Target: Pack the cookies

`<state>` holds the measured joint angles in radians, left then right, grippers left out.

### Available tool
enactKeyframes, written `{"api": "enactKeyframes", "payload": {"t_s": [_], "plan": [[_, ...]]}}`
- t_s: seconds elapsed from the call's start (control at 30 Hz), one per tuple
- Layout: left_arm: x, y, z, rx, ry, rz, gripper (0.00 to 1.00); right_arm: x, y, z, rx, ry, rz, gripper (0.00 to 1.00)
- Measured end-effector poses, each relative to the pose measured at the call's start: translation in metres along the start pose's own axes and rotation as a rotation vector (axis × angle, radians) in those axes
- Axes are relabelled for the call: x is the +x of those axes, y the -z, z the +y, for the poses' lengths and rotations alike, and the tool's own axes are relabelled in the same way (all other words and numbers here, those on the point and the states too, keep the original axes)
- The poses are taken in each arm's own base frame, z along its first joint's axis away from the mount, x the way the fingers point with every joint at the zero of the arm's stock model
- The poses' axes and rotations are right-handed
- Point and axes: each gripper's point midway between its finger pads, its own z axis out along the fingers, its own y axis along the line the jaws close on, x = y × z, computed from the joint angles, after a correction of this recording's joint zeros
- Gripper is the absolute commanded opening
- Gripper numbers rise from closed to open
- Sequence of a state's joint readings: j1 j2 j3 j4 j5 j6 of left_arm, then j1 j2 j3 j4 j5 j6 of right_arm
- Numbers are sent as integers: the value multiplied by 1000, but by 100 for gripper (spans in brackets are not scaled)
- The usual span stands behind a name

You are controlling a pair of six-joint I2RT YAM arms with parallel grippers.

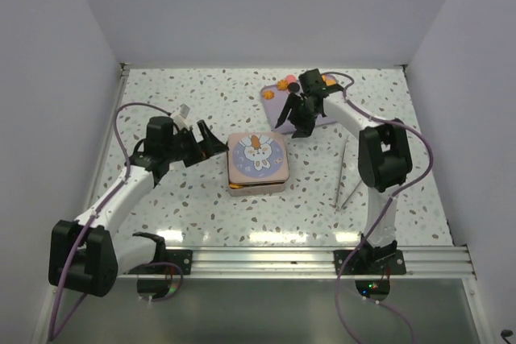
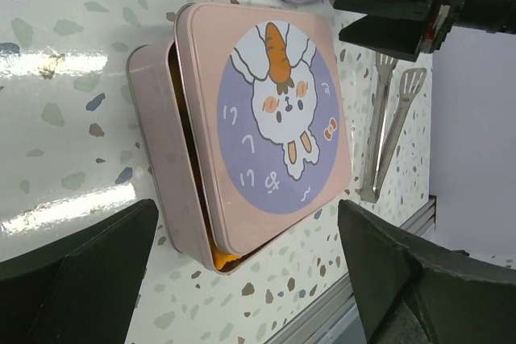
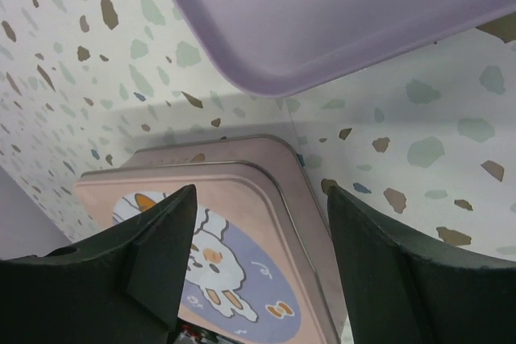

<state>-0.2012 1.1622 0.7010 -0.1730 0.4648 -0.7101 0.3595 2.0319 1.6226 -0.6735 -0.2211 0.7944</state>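
A pink square tin (image 1: 278,184) stands mid-table, its bunny lid (image 1: 256,156) lying askew on top. An orange cookie (image 2: 224,260) peeks out at the tin's open corner. More orange cookies (image 1: 285,83) lie on the lavender tray (image 1: 274,104) at the back. My left gripper (image 1: 211,149) is open just left of the tin, and in the left wrist view its fingers (image 2: 89,263) straddle the tin's near corner without touching it. My right gripper (image 1: 300,124) hangs open over the tray's front edge, above the lid (image 3: 242,247), with nothing between its fingers.
Metal tongs (image 1: 347,173) lie on the table right of the tin, also in the left wrist view as tongs (image 2: 389,130). The tray (image 3: 339,22) fills the top of the right wrist view. White walls enclose the speckled table on three sides.
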Motion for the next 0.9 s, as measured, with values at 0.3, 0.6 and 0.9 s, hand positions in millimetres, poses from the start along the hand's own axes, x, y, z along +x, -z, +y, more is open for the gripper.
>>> {"api": "enactKeyframes", "payload": {"t_s": [0.3, 0.6, 0.9], "plan": [[10, 3, 6, -15, -5, 26, 99, 0, -21, 5, 19, -4, 9, 69], [17, 8, 8, -18, -22, 30, 100, 14, -26, 20, 16, 22, 18, 68], [37, 12, 22, -31, -10, 52, 100, 28, -29, 21, 32, 39, 25, 67]]}}
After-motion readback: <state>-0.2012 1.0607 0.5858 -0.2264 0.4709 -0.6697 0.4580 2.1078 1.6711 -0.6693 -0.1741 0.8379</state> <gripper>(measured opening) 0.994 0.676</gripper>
